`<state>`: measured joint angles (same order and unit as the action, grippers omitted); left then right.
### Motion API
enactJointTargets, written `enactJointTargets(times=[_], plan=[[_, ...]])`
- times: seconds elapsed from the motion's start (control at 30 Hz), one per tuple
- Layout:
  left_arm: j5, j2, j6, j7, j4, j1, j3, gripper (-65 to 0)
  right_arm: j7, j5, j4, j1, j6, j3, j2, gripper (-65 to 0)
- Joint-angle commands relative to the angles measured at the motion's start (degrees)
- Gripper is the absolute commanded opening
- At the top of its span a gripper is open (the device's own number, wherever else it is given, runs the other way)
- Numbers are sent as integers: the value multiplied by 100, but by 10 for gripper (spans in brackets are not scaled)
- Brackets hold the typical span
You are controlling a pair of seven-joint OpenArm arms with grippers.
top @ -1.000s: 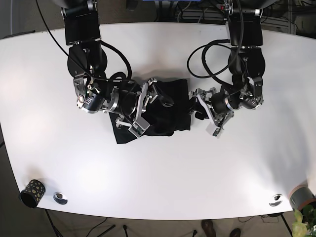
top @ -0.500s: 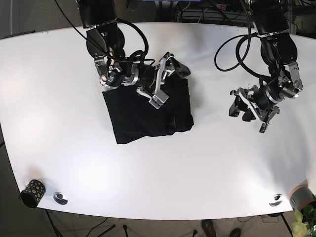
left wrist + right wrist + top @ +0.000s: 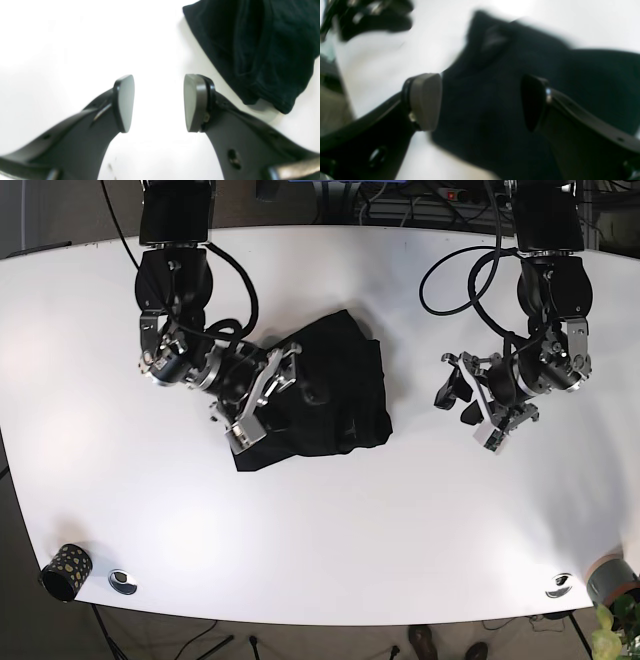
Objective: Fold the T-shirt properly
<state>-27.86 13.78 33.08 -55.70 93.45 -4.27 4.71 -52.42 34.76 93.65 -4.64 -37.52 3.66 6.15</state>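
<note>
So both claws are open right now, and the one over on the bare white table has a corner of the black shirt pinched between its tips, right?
Not quite. The left wrist view shows the left gripper open over bare table with nothing between its fingertips; the black T-shirt lies off to one side. The right gripper is open too.

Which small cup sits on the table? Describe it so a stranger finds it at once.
Start at the white table and go to its near-left corner in the base view. The cup stands at the very edge, beside a small round silver fitting. It alone is black with pale speckles.
</note>
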Motion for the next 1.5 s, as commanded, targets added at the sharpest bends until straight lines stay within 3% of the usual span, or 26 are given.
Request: enactJointTargets(times=[0.0,0.13,0.3,0.47,0.6,0.73,0.87,1.13,1.3,1.47], plan=[[-32,-204,11,159,101,-210,-282,-356,130,115,-173,-314,-33,131,128,-178],[548,-591,11,168,101,-280,-801,-354,130,115,-798,-762,-24,447,242,-203],[1234,-1303,11,186,-48,-614,-1442,-356,130,115,-2046,-1474,-24,702,409,-342],[1700,-1831,11,775,-611,-755,-1381,-356,403,115,-3039,-1834,-24,693,444,-430],[1823,-1901,11,1161,-1226,-869,-1196,-356,1089,45,-3602,-1826,-24,676,444,-442],[1823,-1752,11,1355,-1798,-1045,-871,-357,1475,-492,-3998,-1817,-33,561,435,-445],[1805,-1382,19,1627,-2272,-1133,-739,-357,1625,-773,-3971,-1641,-68,553,409,-447],[1797,-917,28,2041,-2932,-1379,-722,-357,1458,-676,-3294,-1527,-50,553,409,-447],[1788,-917,37,2014,-1982,-1318,-704,-357,790,-676,-2213,-1456,-33,579,435,-447],[1788,-917,37,1531,-734,-887,-739,-356,543,-738,-1536,-1386,-24,693,532,-447]])
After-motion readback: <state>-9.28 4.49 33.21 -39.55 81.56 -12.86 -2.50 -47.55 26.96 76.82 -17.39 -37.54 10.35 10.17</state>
